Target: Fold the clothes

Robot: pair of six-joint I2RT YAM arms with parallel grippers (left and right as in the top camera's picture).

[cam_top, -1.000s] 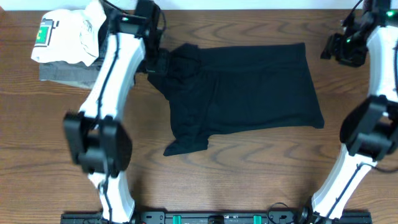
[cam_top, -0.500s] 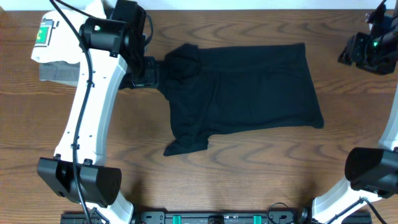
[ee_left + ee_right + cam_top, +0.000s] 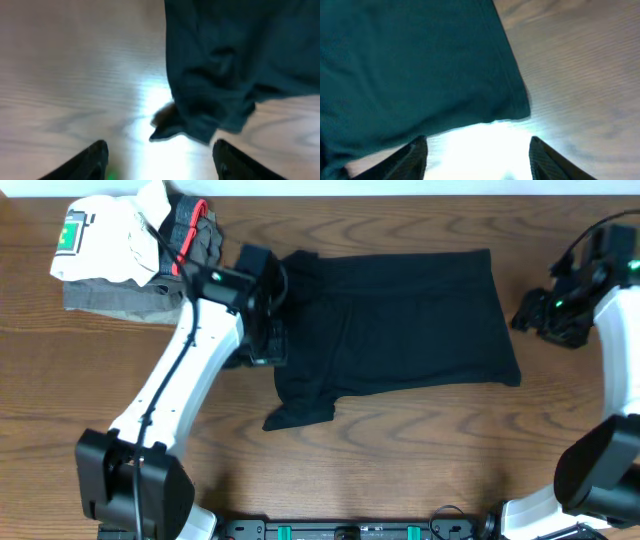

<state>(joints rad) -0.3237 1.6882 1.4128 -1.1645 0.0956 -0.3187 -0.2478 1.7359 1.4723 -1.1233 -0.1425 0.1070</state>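
Black garment (image 3: 410, 320) flat, L gripper (image 3: 161, 162) over edge, R gripper (image 3: 477, 155) by corner

blurred wrist views, white glare on table (image 3: 150, 100)

Bare wooden table (image 3: 420, 460) lies open in front of the black garment (image 3: 410, 320); a stack of folded garments (image 3: 110, 265) blocks the far-left corner.

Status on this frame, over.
Black garment spread out, unfolded. Left gripper open, empty, at its edge. Right gripper open, empty, near its corner. Folded pile off to side, not blocking.
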